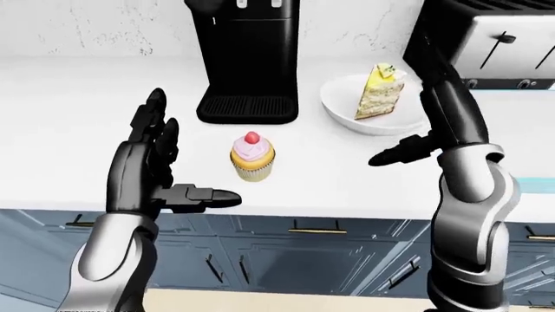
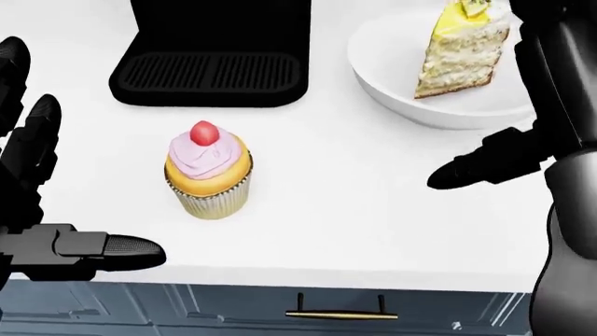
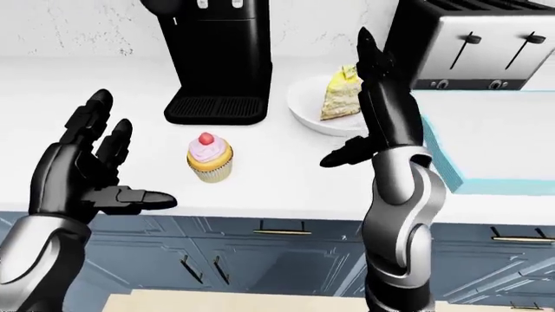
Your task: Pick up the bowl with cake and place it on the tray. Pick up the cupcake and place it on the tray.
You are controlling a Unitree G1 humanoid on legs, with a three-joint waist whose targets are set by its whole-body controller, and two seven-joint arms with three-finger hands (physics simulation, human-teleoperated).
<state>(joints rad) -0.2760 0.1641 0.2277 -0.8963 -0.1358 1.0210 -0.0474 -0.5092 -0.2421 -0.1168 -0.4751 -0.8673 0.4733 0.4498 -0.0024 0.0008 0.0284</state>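
While both arms are hanging raised over the white bench (image 1: pixel 78 97), nothing is being gripped. Across the bottom of the eye views, dark blue cabinet fronts with brass handles (image 1: pixel 317 229) are showing below the bench edge. At the top of the left-eye view, a tall black coffee machine with a ribbed drip tray (image 1: pixel 248 62) is standing on the bench, and a steel two-slot toaster (image 3: pixel 473 49) is sitting to its right. In the right-eye view, a pale blue flat tray (image 3: pixel 447 162) is lying on the bench, partly hidden behind the right forearm. The black left hand (image 1: pixel 151 162) is hovering at the left, fingers spread and released, thumb pointing toward the cupcake. The black right hand (image 3: pixel 373 97) is standing upright, fingers straight and released, just beside the bowl, partly covering its right rim. The white round bowl (image 1: pixel 347 104) is resting on the bench right of the coffee machine, carrying a yellow-topped layered cake slice (image 1: pixel 380 91). The pink-frosted cupcake with a red cherry (image 2: pixel 209 171) is sitting upright on the bench between the two hands, apart from both.
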